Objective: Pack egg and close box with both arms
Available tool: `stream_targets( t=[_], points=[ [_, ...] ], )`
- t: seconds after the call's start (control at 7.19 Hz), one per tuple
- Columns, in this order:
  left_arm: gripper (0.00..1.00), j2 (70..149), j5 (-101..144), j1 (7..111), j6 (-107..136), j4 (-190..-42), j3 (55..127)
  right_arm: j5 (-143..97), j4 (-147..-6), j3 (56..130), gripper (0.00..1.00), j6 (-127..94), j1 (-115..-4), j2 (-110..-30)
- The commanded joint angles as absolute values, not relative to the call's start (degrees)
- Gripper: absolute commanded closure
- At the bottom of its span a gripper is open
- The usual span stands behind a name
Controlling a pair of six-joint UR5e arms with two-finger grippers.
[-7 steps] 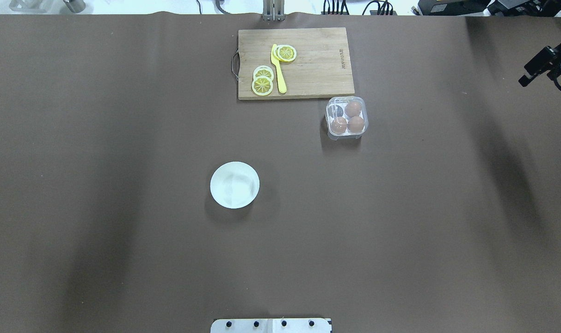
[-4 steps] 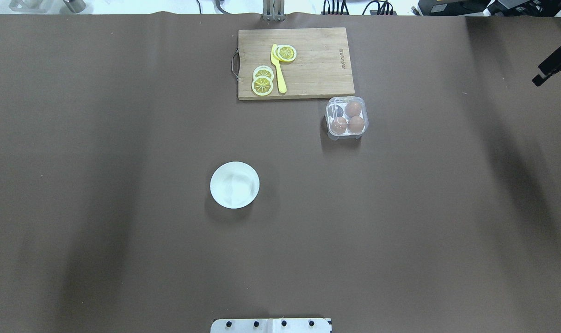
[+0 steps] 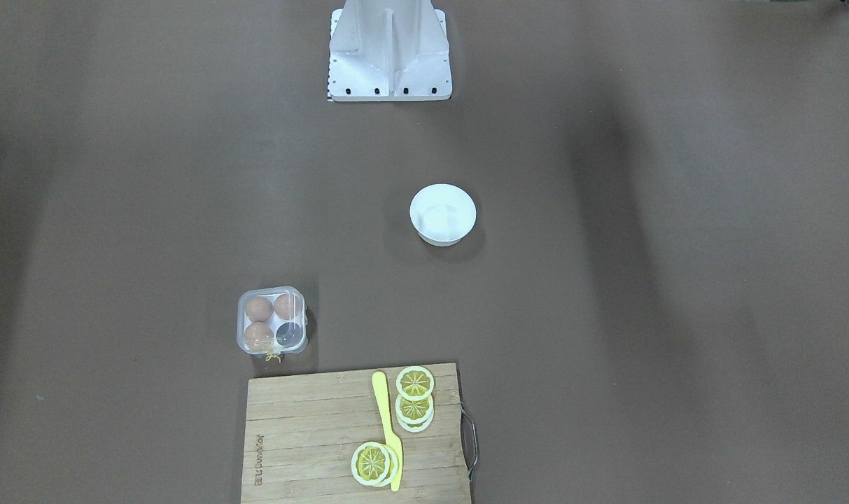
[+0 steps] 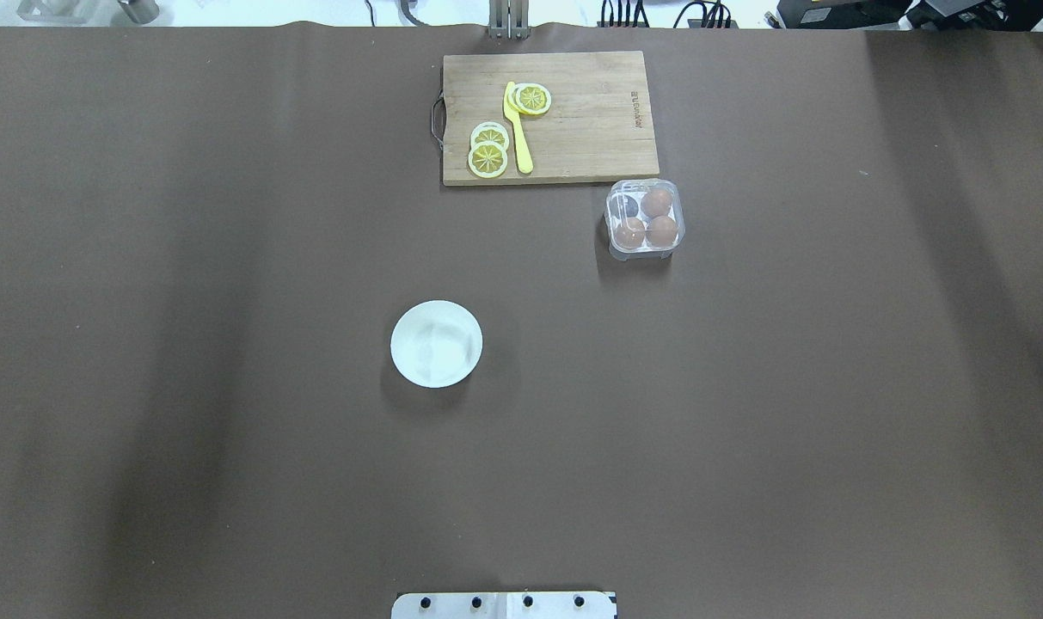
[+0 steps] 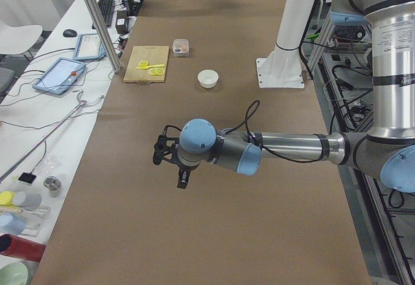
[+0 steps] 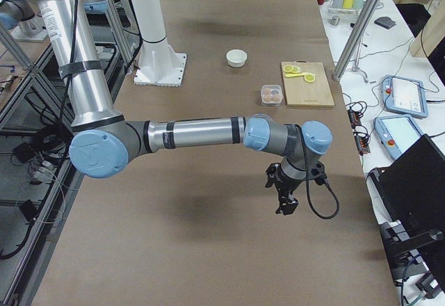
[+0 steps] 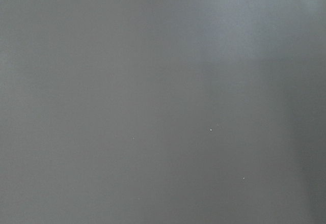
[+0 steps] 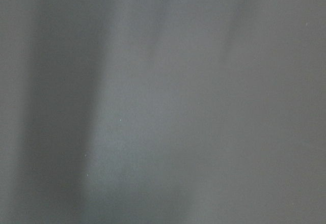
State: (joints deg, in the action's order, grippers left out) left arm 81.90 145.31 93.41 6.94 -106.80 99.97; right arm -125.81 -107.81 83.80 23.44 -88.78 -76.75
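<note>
The box (image 4: 644,220) stands on the brown table just right of the cutting board's near corner, its clear lid down over the tray. Three orange-brown eggs (image 4: 661,230) lie in it and one cell is empty. It also shows in the front view (image 3: 271,330), with yellow string at its edge. The left gripper (image 5: 181,179) hangs over bare table at the left end, far from the box. The right gripper (image 6: 285,205) hangs over bare table at the right end. Both show only in side views, and both are wide open. The wrist views show only tablecloth.
A white bowl (image 4: 436,343) sits mid-table, left of and nearer than the box. A wooden cutting board (image 4: 590,129) with lemon slices (image 4: 488,158) and a yellow knife (image 4: 518,137) lies at the far edge. The white robot stand (image 3: 389,52) is at the near edge.
The right gripper, seen at the right edge of the overhead view before, has moved further right and out of that view. The box, bowl and board have not moved.
</note>
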Motion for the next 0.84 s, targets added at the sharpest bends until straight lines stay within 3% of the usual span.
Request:
stream_targets(
  t=[0.0,0.28,0.7],
  points=[
    [0.03,82.4,145.3,93.4,7.1,-106.6,99.6,-125.8,-108.1,91.4,0.00,21.5,-88.9,-84.3],
    [0.03,82.4,145.3,93.4,7.4,-106.6,99.6,-127.5,-108.3,97.4,0.00,15.6,-88.8,-88.7],
    [0.02,82.4,145.2,93.4,7.4,-106.5,99.0,-129.5,-108.1,97.3,0.00,15.1,-88.8,-89.9]
  ],
)
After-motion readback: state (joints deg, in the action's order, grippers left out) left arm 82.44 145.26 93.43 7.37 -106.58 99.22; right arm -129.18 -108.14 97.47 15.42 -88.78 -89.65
